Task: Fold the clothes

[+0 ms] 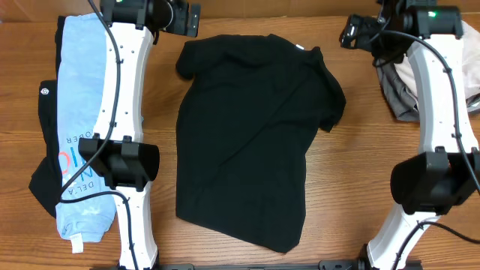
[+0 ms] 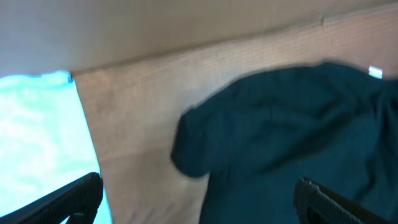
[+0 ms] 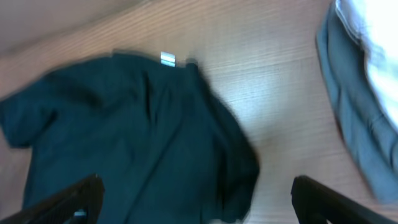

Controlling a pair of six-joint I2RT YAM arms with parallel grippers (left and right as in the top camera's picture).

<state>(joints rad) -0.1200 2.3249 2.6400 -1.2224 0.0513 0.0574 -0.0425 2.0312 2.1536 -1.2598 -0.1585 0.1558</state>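
— Overhead view: where is the black T-shirt (image 1: 247, 142)?
— Spread on the tabletop (image 1: 360, 172) between both arms. A light blue tee (image 1: 79, 112) lies at the left, a grey garment (image 1: 397, 94) at the right.
— Left wrist view?
— Blurred. The left fingers (image 2: 68, 200) are wide apart and hold nothing, above both tees.
— Right wrist view?
— The right fingers (image 3: 62, 202) are apart too, with the black T-shirt below.

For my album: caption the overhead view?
Black T-shirt lies on the table between two robot arms, a light blue tee aside.
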